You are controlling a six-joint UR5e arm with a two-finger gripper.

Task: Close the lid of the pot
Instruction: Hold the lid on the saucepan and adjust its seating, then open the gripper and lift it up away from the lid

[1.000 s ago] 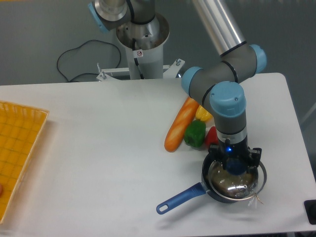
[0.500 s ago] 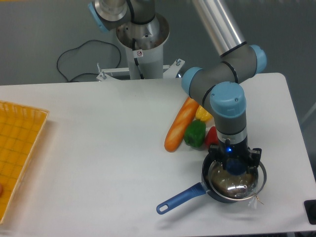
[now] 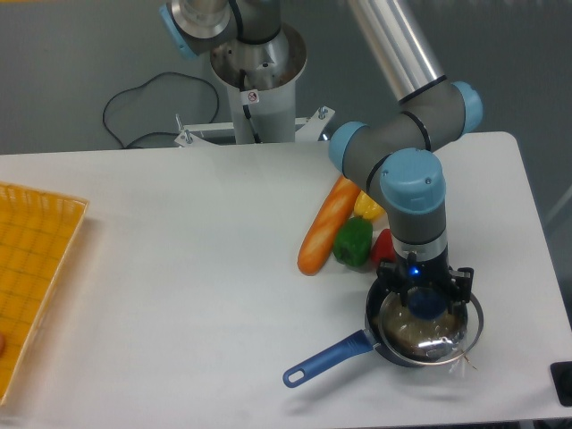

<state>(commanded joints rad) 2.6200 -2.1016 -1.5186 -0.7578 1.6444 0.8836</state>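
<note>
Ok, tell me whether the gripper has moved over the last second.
No. The gripper has stayed in place above the lid on the pot, judged against the green pepper, which has not shifted. The blue knob is now more visible beneath it.

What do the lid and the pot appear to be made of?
The lid looks like clear glass in a thin shiny metal rim: the inside shows through it, with glare. Its blue knob looks plastic. The pot looks like dark coated metal, and its blue handle is probably plastic.

Glossy glass lid (image 3: 420,335) with metal rim; matt white table (image 3: 179,268).
</note>
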